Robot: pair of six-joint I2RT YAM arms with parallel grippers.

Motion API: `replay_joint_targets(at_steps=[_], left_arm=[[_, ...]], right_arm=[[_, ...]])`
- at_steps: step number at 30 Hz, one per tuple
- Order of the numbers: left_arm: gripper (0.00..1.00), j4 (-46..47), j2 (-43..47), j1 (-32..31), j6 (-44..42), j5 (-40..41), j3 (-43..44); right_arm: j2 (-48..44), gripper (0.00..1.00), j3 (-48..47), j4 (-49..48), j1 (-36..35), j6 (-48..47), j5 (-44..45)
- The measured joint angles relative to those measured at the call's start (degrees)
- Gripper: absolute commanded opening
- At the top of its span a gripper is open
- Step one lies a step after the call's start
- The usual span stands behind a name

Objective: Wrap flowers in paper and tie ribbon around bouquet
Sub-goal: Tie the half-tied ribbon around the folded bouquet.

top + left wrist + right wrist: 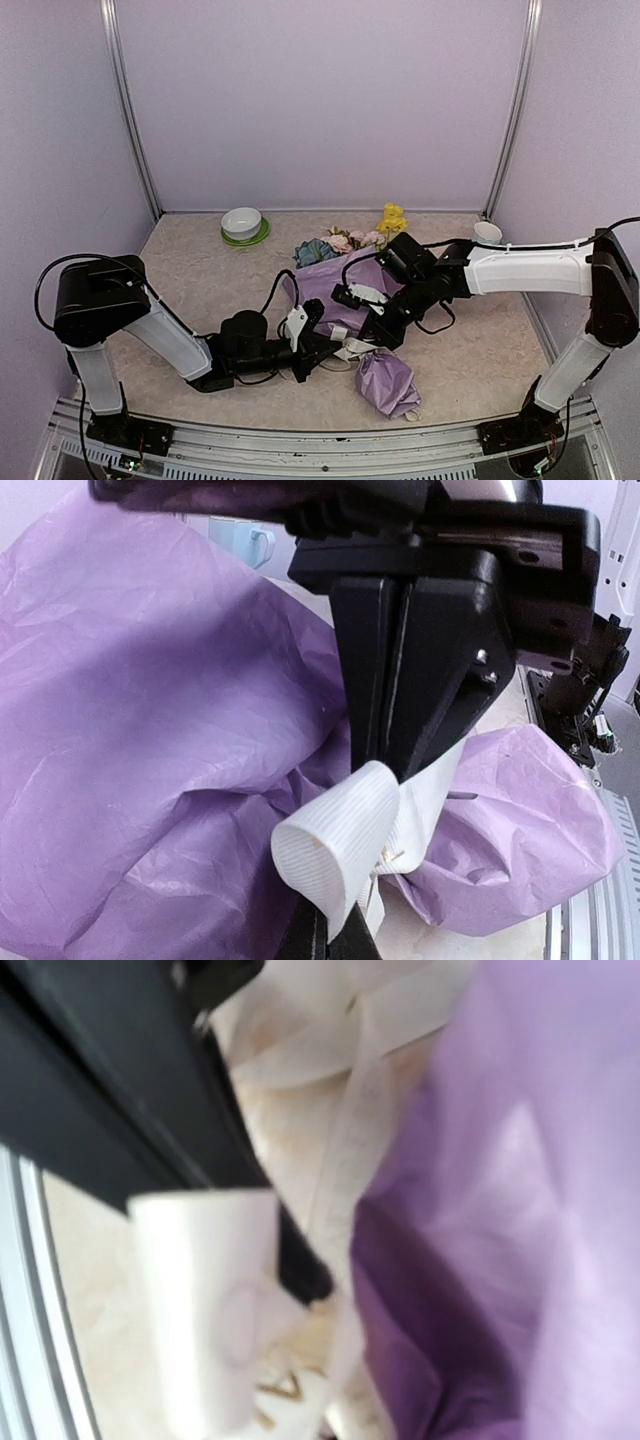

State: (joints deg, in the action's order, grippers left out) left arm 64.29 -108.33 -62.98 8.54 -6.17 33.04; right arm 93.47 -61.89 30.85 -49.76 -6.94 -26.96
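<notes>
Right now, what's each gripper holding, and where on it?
Left gripper pinches the ribbon below its folded loop. Right gripper looks shut on the same ribbon just above that loop.

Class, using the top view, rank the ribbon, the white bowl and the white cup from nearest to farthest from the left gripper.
1. ribbon, at the left gripper, pinched in its fingers.
2. white bowl, back left.
3. white cup, far back right.
</notes>
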Motion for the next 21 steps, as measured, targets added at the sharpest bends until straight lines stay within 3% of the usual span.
replay_joint_targets(at_steps=[10, 21], left_arm=[[0.0, 0.7, 0.9, -0.3, 0.0, 0.5, -0.2], [0.0, -0.4, 0.9, -1.5, 0.0, 0.6, 0.3]], right_arm=[[-8.2, 0.0, 2.9, -5.6, 4.1, 9.2, 3.4], [-7.9, 0.04, 5.5, -9.2, 4.6, 15.6, 5.2]])
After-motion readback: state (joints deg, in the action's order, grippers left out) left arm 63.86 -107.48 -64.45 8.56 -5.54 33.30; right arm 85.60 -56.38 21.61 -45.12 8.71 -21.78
